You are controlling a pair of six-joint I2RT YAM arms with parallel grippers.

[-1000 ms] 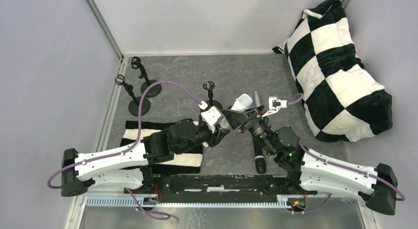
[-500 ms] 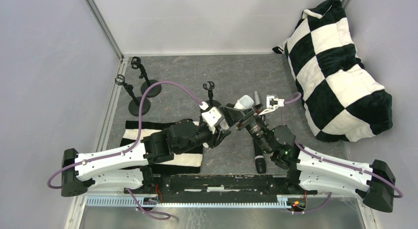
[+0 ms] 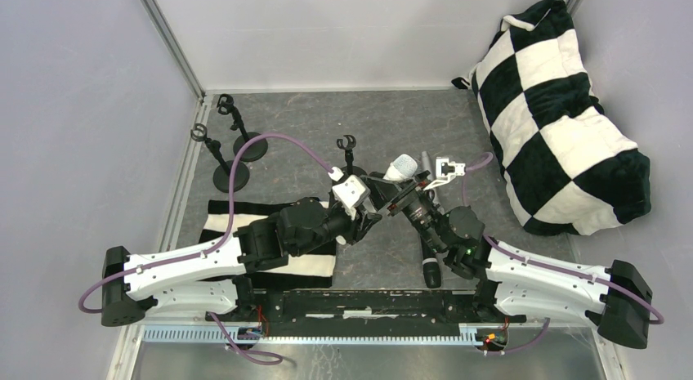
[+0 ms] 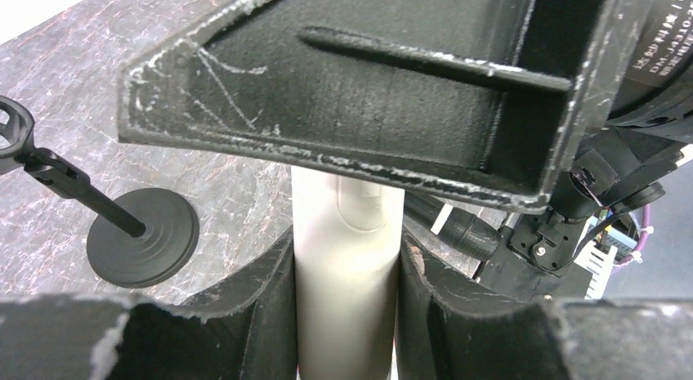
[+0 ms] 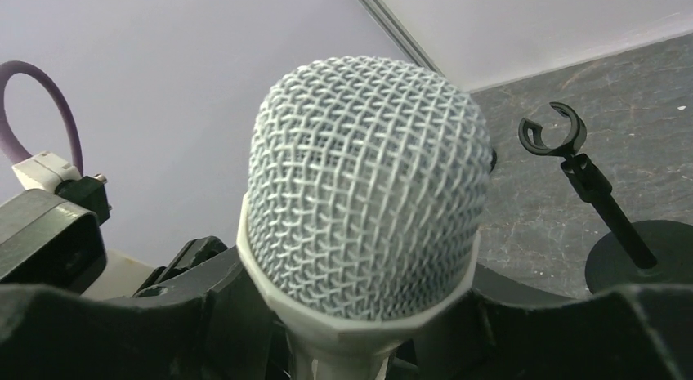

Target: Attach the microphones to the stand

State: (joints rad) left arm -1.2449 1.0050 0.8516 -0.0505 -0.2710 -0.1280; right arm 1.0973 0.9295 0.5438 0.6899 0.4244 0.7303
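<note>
The white microphone (image 3: 402, 167) hangs above the table centre, mesh head pointing away. My left gripper (image 3: 369, 210) is shut on its pale body (image 4: 347, 298), one finger on each side. My right gripper (image 3: 403, 195) sits just under the mesh head (image 5: 364, 200), its jaws closing around the collar from both sides. A black stand (image 3: 346, 155) with an empty clip (image 5: 553, 133) rises just beyond; its base (image 4: 140, 237) shows in the left wrist view. The silver-grey microphone (image 3: 426, 162) lies behind the right gripper. The black microphone (image 3: 430, 266) lies under the right arm.
Two more empty stands (image 3: 249, 145) (image 3: 230, 176) are at the back left. A black-and-white striped cloth (image 3: 270, 270) lies under the left arm. A large checkered pillow (image 3: 564, 118) fills the right side. Grey walls enclose the table.
The right arm has edged left, bringing its wrist closer along the white microphone. The left arm and the microphone have barely moved.
</note>
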